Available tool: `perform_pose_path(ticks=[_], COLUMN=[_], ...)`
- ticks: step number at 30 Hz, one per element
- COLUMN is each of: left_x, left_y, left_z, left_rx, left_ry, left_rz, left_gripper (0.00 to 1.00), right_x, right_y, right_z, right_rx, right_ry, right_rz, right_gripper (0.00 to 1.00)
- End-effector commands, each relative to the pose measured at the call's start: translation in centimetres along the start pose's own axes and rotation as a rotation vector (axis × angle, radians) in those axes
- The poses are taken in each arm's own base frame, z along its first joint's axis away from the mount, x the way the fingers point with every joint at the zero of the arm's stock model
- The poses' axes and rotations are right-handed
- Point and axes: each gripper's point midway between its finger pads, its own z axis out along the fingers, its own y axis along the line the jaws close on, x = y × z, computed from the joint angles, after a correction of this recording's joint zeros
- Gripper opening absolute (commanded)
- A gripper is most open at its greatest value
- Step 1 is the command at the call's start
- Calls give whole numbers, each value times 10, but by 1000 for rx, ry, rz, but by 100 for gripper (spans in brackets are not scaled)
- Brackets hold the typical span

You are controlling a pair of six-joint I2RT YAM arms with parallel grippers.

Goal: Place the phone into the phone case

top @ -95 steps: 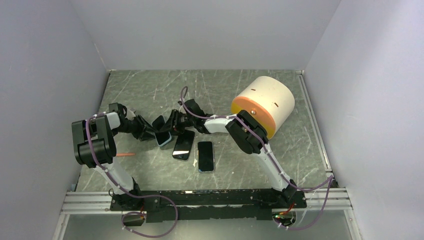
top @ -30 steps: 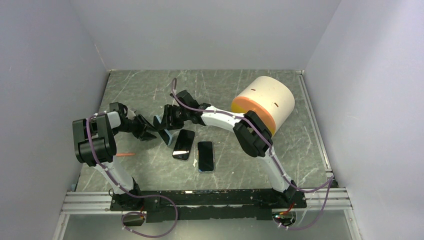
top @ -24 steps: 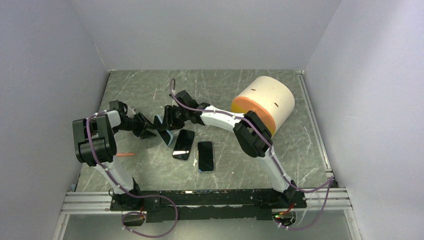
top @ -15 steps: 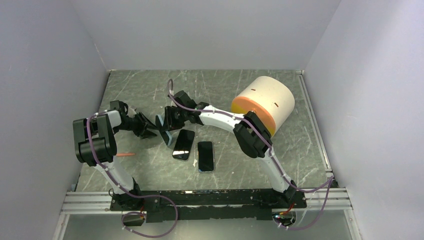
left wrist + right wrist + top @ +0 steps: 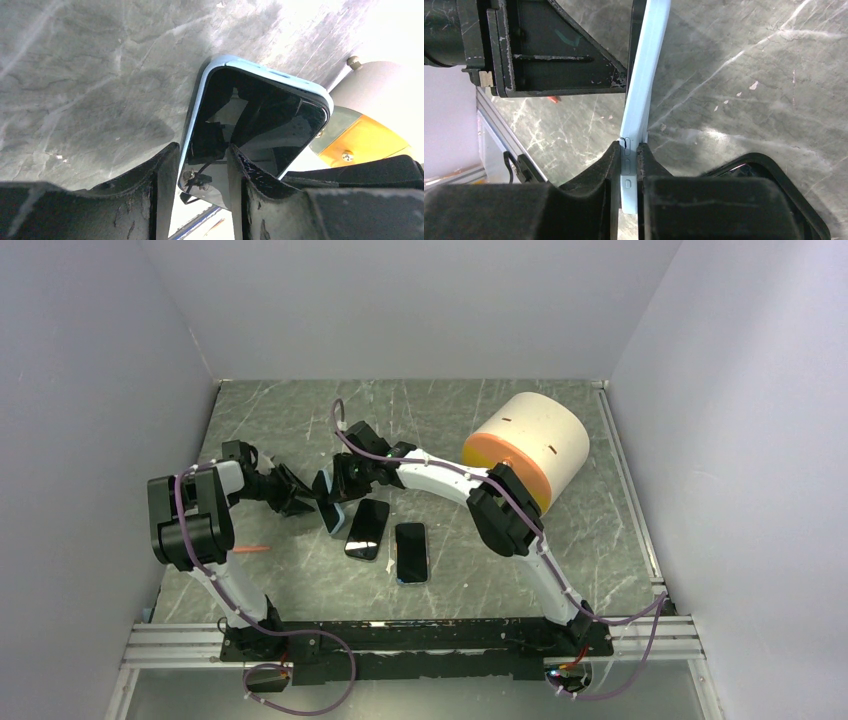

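Seen from above, both arms reach low over the grey marble table (image 5: 300, 420), the left gripper (image 5: 306, 503) at 9 o'clock of the right gripper (image 5: 337, 499), with a light-blue-rimmed black-screened phone (image 5: 333, 519) held on edge between them. In the left wrist view, its parted fingers (image 5: 162, 185) rest against the screen. In the right wrist view, that gripper's fingers (image 5: 610, 172) pinch the phone's blue rim.

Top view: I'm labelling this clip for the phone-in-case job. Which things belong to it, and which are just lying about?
In the job: phone in the light-blue case, held on edge; right gripper pinching the case rim; left gripper at the screen.
Lying about: black phone and blue-rimmed phone, both flat and untouched; white-and-orange cylinder; orange stick.
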Motion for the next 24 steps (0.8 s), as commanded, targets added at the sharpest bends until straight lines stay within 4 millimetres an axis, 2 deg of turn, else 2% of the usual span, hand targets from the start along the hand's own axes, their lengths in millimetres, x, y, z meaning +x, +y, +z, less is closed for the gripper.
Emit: perform_pose_path(ticks=[1,5,10,13,17,24], left_x=[1,5,8,9,8,2], left_y=[-6,-3,-2,-3,-6,-27], left_z=[6,9,12,12,9,-9], left_rx=[16,12,10,11,9,38], left_ry=[13,23,30,31,25,-1], left_rz=[8,0,-1,2,14,106], left_gripper=[45,45,45,44,45,54], right_x=[-10,-8,-5,-6,-9,-27], right_y=[39,39,33,31,30,39], right_z=[-5,0,8,9,4,-23], right_rx=[-120,-139,-133,-121,-126,-185], right_ry=[-35,-34,-33,-39,-57,-117], right_rz=[-25,4,25,19,16,24], right_gripper=[22,31,31,23,1,0])
